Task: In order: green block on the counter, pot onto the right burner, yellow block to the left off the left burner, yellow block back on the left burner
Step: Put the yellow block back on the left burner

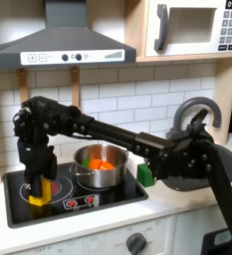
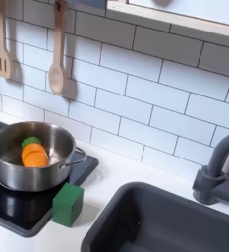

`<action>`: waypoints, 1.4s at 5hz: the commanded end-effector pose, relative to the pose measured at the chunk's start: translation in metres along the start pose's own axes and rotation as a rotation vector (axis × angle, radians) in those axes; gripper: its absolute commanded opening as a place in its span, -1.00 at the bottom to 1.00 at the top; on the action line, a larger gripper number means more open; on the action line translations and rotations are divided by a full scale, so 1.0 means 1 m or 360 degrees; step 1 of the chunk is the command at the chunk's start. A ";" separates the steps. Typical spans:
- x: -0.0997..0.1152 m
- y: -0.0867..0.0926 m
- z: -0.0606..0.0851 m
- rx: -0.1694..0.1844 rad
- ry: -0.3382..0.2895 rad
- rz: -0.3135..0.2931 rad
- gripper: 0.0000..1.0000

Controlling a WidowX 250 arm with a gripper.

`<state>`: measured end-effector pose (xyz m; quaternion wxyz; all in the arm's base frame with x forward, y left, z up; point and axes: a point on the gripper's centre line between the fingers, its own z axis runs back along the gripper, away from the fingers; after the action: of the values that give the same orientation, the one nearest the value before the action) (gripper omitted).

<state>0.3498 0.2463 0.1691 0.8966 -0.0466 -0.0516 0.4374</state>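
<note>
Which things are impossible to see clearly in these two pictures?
- Gripper jaws, first exterior view: blurred; grip on the yellow block unclear.
- Yellow block's top: hidden by the gripper.
- Pot, second exterior view: its left side is cut by the edge.
- Sink: bottom cut off.

In the first exterior view, at lower left, the gripper (image 1: 39, 185) covered most of the yellow block (image 1: 40, 188), so whether its fingers touched or clasped the block could not be told. The arm hid the upper right edge of the green block (image 1: 144, 173). In the second exterior view, the frame's left edge cut off the pot (image 2: 28, 162), and the bottom edge cut the sink (image 2: 175, 224).
</note>
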 end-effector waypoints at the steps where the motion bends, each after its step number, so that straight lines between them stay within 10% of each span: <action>1: 0.000 -0.011 0.025 -0.0072 -0.0058 -0.0015 1.00; 7: -0.035 -0.048 0.036 -0.0207 -0.0027 -0.0163 1.00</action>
<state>0.3589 0.1922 0.2114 0.9113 -0.0974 -0.0928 0.3891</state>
